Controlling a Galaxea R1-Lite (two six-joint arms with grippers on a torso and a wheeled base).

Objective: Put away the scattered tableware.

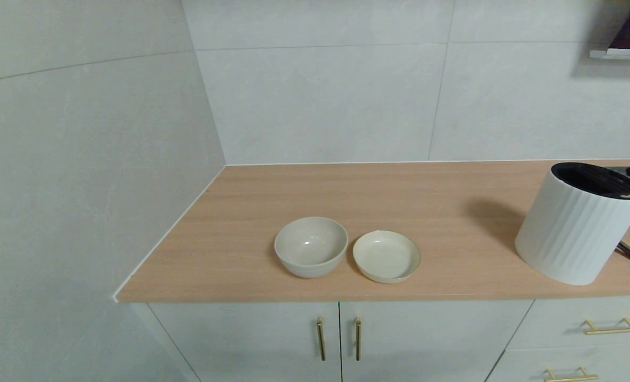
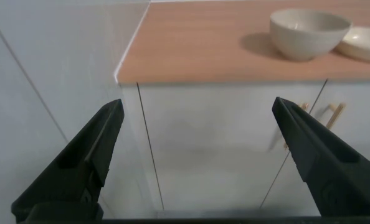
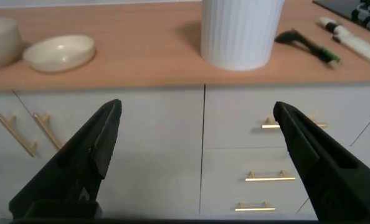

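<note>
The left claw (image 2: pixel 196 102) is spread wide and holds nothing, low in front of the white cupboard (image 2: pixel 203 143) under the front left corner of the tabletop (image 1: pixel 294 191). A grey bowl (image 1: pixel 311 246) sits near the front edge, with a small cream dish (image 1: pixel 386 255) just beside it on the right. A tall white pot (image 1: pixel 577 225) stands near the right end. The right claw (image 3: pixel 196 104) is spread wide too, empty, below the front edge
</note>
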